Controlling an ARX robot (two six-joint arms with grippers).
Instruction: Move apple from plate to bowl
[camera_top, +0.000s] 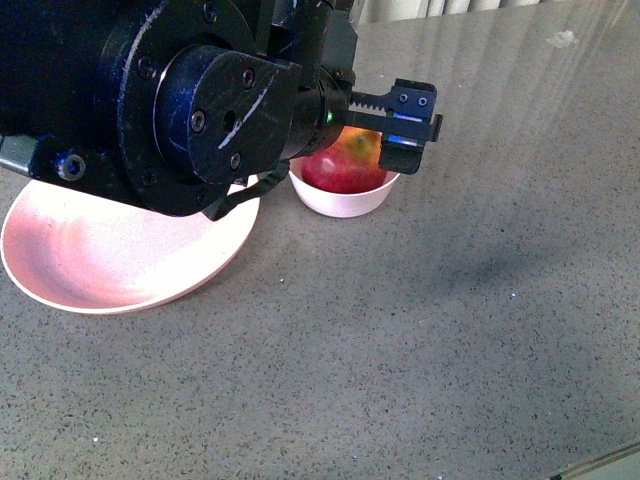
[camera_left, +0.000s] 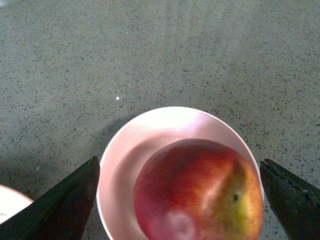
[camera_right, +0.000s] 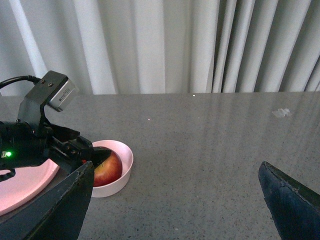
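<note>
The dark red apple (camera_top: 343, 168) with a yellow patch sits in the small pale pink bowl (camera_top: 345, 203). The wide pink plate (camera_top: 120, 255) lies left of the bowl and holds nothing. My left gripper (camera_top: 402, 128) is open just above the bowl. In the left wrist view the apple (camera_left: 200, 195) fills the bowl (camera_left: 117, 160), and my left gripper (camera_left: 180, 162) has a finger on each side, apart from it. My right gripper (camera_right: 176, 167) is open and empty over bare table, right of the bowl (camera_right: 125, 170) and the apple (camera_right: 107, 170). It does not show in the front view.
The left arm's dark body (camera_top: 150, 100) hides the plate's far side. A small white scrap (camera_top: 562, 38) lies at the far right of the grey table. Pale curtains (camera_right: 175, 45) hang behind the table's far edge. The plate's rim (camera_left: 7, 202) shows beside the left finger.
</note>
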